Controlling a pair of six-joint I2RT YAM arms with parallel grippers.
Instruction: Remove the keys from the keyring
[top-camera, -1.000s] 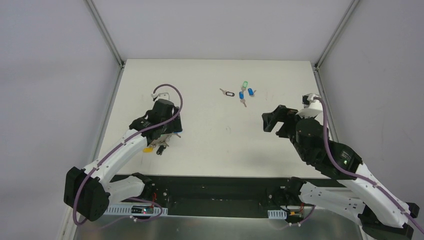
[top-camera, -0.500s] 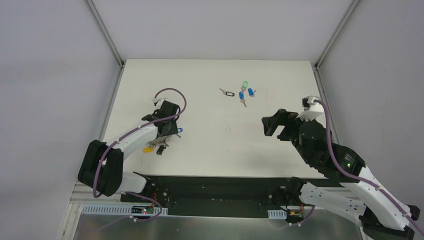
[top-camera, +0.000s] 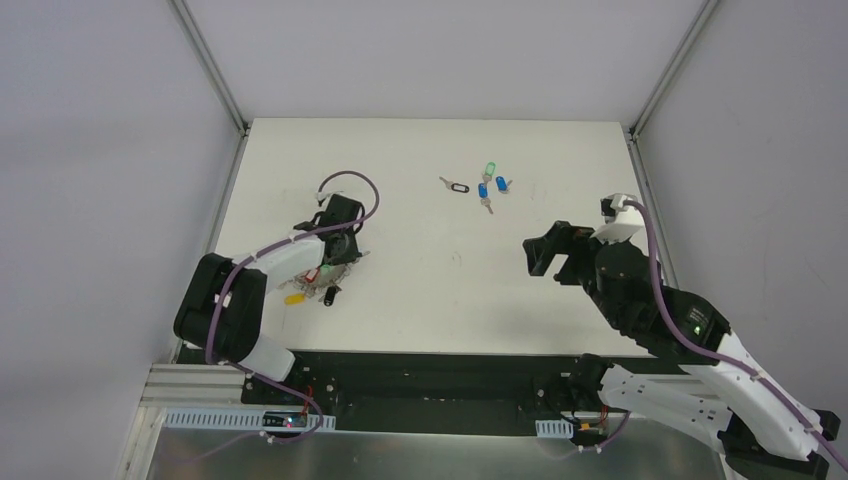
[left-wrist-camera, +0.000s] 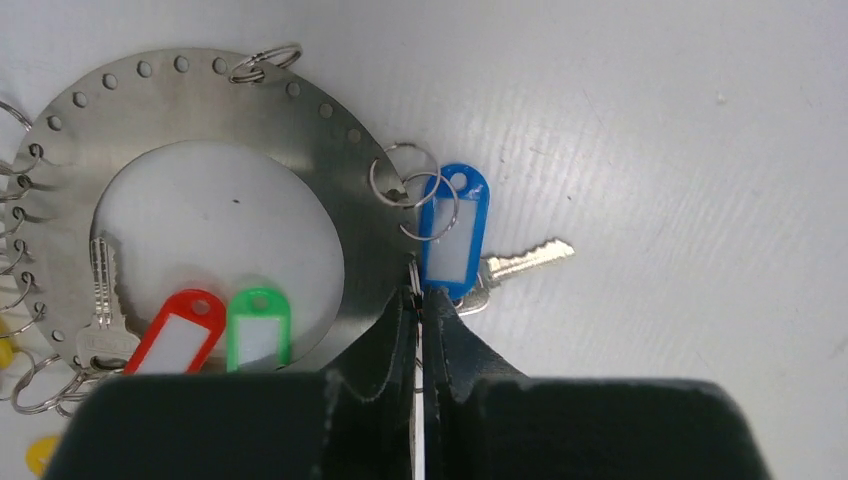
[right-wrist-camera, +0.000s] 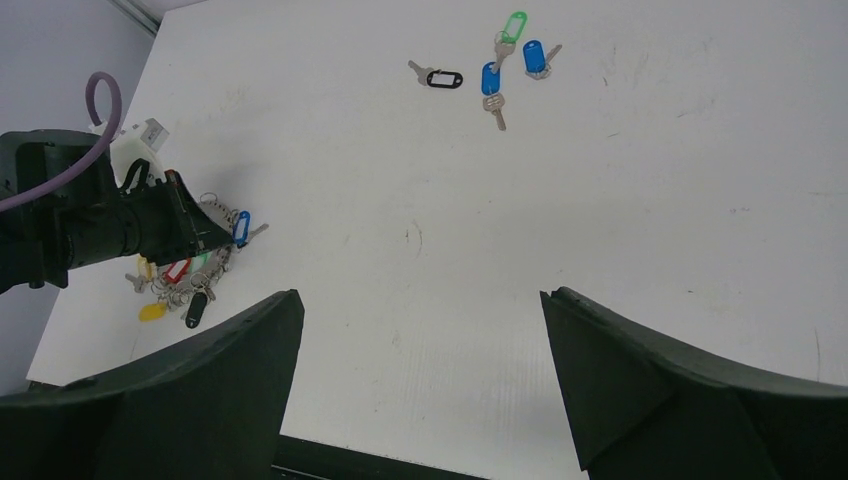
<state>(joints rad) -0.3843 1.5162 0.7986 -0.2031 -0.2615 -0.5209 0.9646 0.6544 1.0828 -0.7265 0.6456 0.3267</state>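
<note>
The keyring (left-wrist-camera: 330, 150), a flat grey metal disc with a wide hole and small holes round its rim, lies on the table at the left (top-camera: 322, 268). Keys with red (left-wrist-camera: 175, 332), green (left-wrist-camera: 258, 327) and blue (left-wrist-camera: 455, 228) tags hang from it. My left gripper (left-wrist-camera: 418, 292) is shut at the disc's right rim, pinching a small wire ring beside the blue-tagged key. Loose keys lie far back: black tag (top-camera: 460, 187), green tag (top-camera: 490, 168) and two blue tags (top-camera: 483, 190). My right gripper (right-wrist-camera: 420, 295) hovers open over the table's right side (top-camera: 540, 255), with nothing between its fingers.
A yellow tag (top-camera: 295, 298) and a black tag (top-camera: 330, 295) trail from the keyring toward the near edge. The table's left edge runs close to the left arm. Grey walls and metal rails border the table at the back and sides.
My left gripper has gone from open to shut at the keyring's rim, its wrist shifting slightly right and back. The key cluster has shifted a little. The right arm has barely moved.
</note>
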